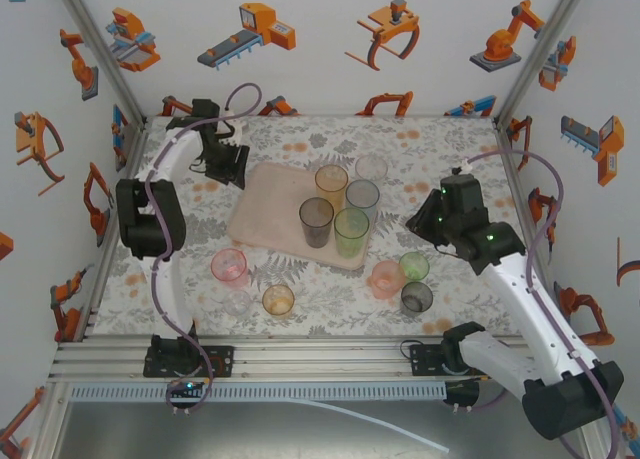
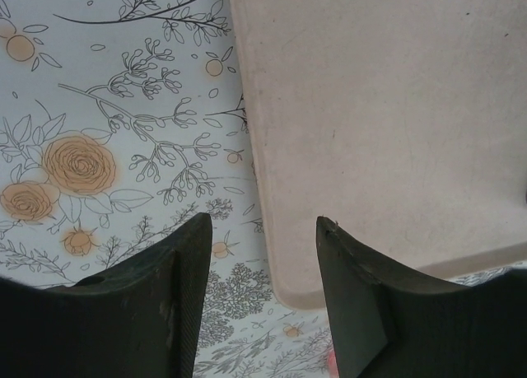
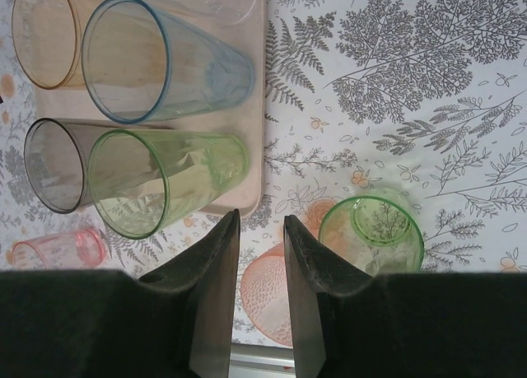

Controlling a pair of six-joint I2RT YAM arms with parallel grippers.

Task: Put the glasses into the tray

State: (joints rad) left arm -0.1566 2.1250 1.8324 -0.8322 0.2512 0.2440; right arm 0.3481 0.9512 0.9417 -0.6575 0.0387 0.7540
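The left gripper (image 2: pixel 263 226) is hovering over a left-hand corner of the tray (image 1: pixel 262 194), its jaws standing moderately apart with nothing between them. Five tall glasses (image 1: pixel 351 231), amber, clear, blue, smoky grey and green, are standing upright on the tray's right half, while shorter glasses (image 1: pixel 278 299) are sitting on the counter (image 1: pixel 450 144) in front of it. The right gripper (image 3: pixel 262 217) is hanging above the short pink glass (image 3: pixel 263 300) and short green glass (image 3: pixel 370 230) there, its jaws narrowly parted and empty.

A floral tablecloth (image 1: pixel 330 314) lies between walls (image 1: pixel 330 74) printed with orange robots.
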